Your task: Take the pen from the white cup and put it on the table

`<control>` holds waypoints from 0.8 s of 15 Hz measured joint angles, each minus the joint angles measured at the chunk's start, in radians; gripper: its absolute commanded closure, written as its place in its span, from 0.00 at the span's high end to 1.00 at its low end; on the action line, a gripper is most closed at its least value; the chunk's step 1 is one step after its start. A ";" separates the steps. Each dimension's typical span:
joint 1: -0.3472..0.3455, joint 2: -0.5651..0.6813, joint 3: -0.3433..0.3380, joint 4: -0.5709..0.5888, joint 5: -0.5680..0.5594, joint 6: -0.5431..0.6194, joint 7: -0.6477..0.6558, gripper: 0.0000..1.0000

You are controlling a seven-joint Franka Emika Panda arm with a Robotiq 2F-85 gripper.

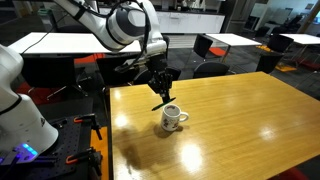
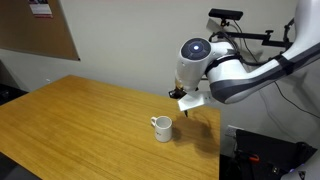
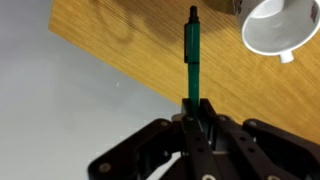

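My gripper [image 3: 193, 108] is shut on the pen [image 3: 191, 55], a thin dark green stick that points away from the jaws over the table's edge. In an exterior view the gripper [image 1: 160, 92] hangs just above and behind the white cup [image 1: 173, 119], with the pen [image 1: 161, 102] slanting down from it, clear of the cup. The white cup stands upright on the honey-brown table [image 1: 240, 120]. It also shows in the other exterior view [image 2: 162, 128] and at the top right of the wrist view [image 3: 278, 25]. The gripper [image 2: 190, 100] is up and to the right of the cup there.
White-topped tables [image 1: 60, 42] with black chairs [image 1: 209, 46] stand behind the brown table. A corkboard [image 2: 35, 30] hangs on the wall. The robot base and cables [image 1: 20, 110] sit beside the table's near end. Grey wall [image 3: 50, 110] shows beyond the table edge.
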 measured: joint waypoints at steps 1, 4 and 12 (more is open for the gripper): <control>-0.004 -0.001 0.000 0.000 0.044 0.007 -0.069 0.03; -0.012 -0.008 -0.001 0.000 0.181 0.008 -0.273 0.03; -0.031 -0.029 -0.007 0.000 0.473 -0.025 -0.844 0.03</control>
